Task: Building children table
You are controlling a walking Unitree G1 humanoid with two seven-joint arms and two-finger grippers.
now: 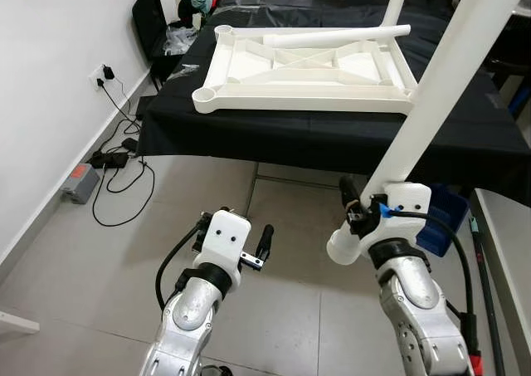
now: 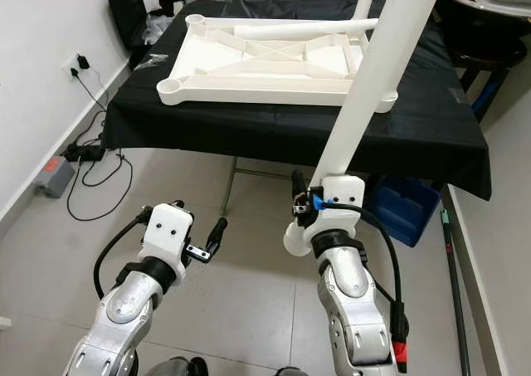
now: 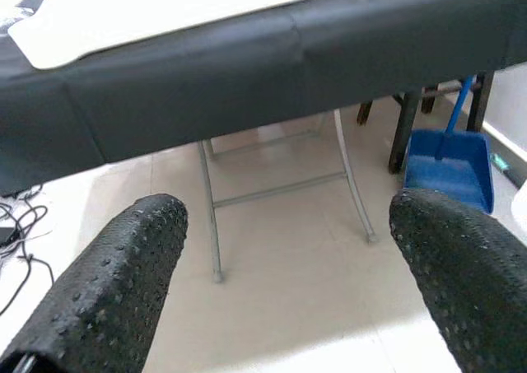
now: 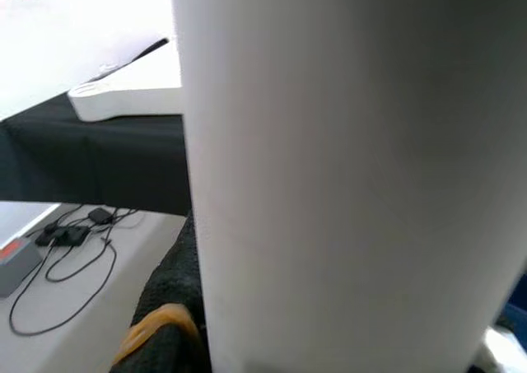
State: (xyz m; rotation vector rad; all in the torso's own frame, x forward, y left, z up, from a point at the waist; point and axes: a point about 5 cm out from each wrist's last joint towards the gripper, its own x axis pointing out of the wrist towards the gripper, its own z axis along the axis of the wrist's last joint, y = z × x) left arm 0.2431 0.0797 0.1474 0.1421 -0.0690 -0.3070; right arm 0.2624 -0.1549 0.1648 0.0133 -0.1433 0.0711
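Tabletop [image 1: 307, 69] lay upside down on the black surface [image 1: 465, 135], with one loose leg [image 1: 336, 37] resting across it. Right gripper [image 1: 358, 214] had its jaws clamped low on a long leg [image 1: 431, 94], so it could easily swing and knock the frame. Left gripper [image 1: 264, 245] hung empty, jaws wide apart.

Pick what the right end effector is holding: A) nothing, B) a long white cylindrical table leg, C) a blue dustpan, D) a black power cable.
B: the right end effector is shut on the long white cylindrical table leg, which slants up over the black-covered table.
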